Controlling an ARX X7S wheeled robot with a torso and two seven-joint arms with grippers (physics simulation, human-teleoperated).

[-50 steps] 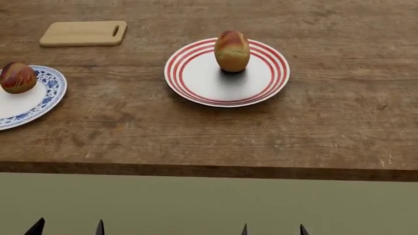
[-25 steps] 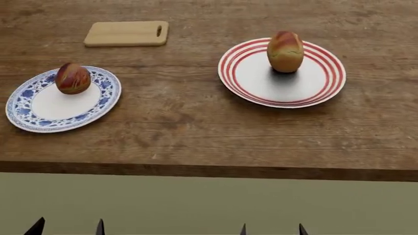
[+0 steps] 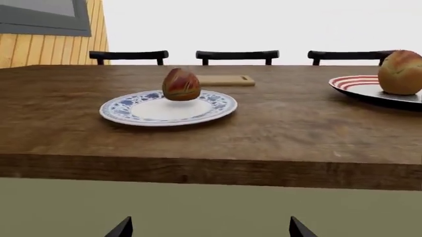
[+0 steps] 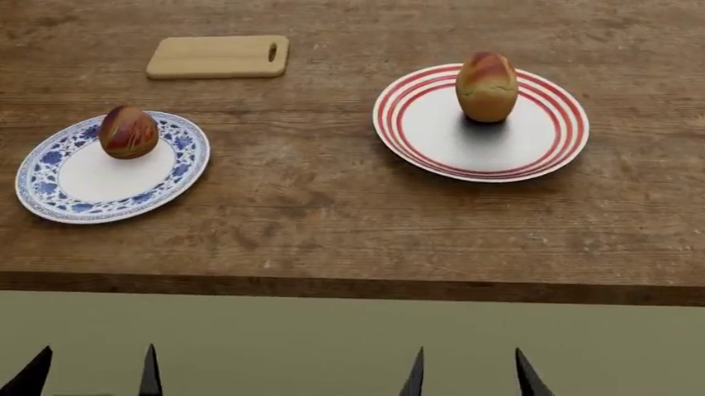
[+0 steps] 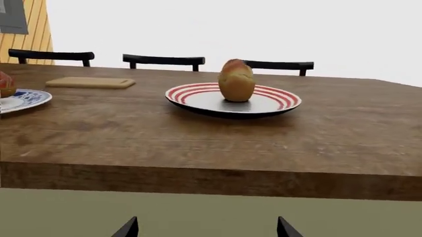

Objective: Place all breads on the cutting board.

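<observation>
A golden-tan loaf (image 4: 486, 86) stands upright on a red-striped plate (image 4: 551, 148), and the right wrist view shows the same loaf (image 5: 236, 80). A dark reddish-brown roll (image 4: 128, 132) sits on a blue-patterned plate (image 4: 66, 198); the roll (image 3: 181, 84) is also in the left wrist view. The light-wood cutting board (image 4: 218, 56) lies bare at the table's far left, seen low as a board (image 3: 226, 80) behind the roll. Below the table's front edge, my left gripper (image 4: 91, 375) and right gripper (image 4: 468, 375) both stand open and hold nothing.
The wooden table's front edge (image 4: 352, 287) runs across the view just ahead of both grippers. Black chair backs (image 3: 237, 54) line the table's far side. A yellow slatted wall (image 3: 39, 49) stands at the far left.
The view has slid a little further, so everything on the table sits slightly more to the right. The fingertips of both grippers show higher and wider apart at the bottom edge.
</observation>
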